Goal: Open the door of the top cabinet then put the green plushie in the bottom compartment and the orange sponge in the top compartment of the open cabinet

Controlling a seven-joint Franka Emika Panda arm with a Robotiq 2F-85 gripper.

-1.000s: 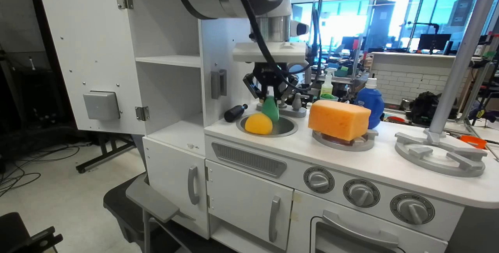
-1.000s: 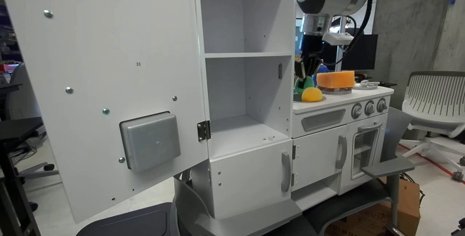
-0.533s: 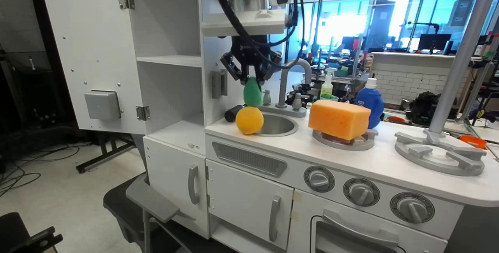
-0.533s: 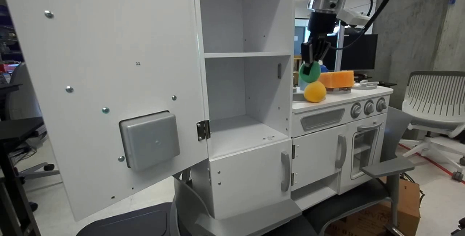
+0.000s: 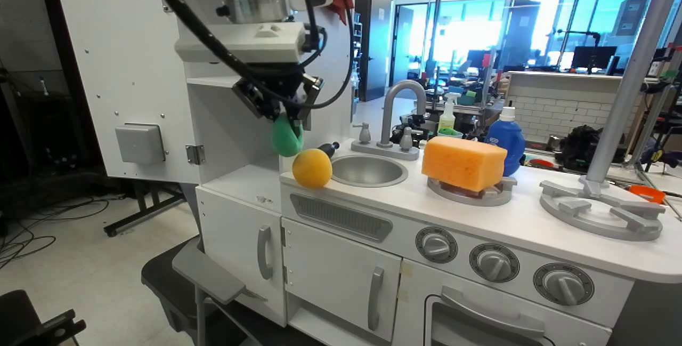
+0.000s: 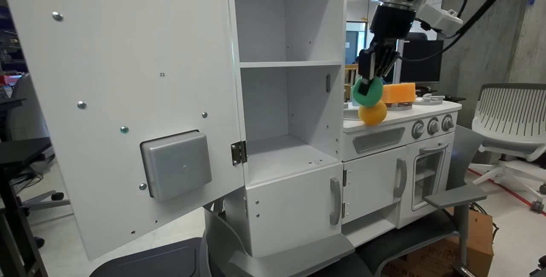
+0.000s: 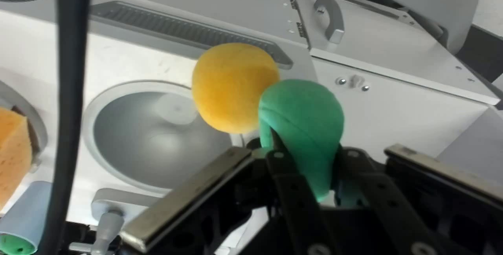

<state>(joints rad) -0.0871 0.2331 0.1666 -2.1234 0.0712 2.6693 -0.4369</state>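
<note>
The door (image 6: pixel 115 55) of the top cabinet (image 6: pixel 291 64) stands wide open. The top compartment (image 6: pixel 261 23) and bottom compartment (image 6: pixel 266 102) show no objects inside, apart from small clear fittings on the lower floor. My gripper (image 5: pixel 289 118) is shut on the green plushie (image 5: pixel 286 135), which bulges below the fingertips in the wrist view (image 7: pixel 302 109). It is held above the counter's left end, outside the cabinet; in an exterior view it overlaps the bottom compartment's opening. The orange sponge (image 5: pixel 463 163) rests on a burner; it also shows in an exterior view (image 6: pixel 399 93).
A yellow ball (image 5: pixel 312 169) is against or close to the plushie at the counter's front left edge; whether they are joined I cannot tell. The sink (image 5: pixel 373 170), faucet (image 5: pixel 391 106) and a dark bottle (image 5: pixel 329 149) are behind. The cabinet's side wall (image 5: pixel 333 85) stands beside.
My gripper has lifted the green plushie from the sink and carried it to the counter's front left, beside the cabinet opening. The yellow ball has shifted the same way. Door and sponge are unchanged.
</note>
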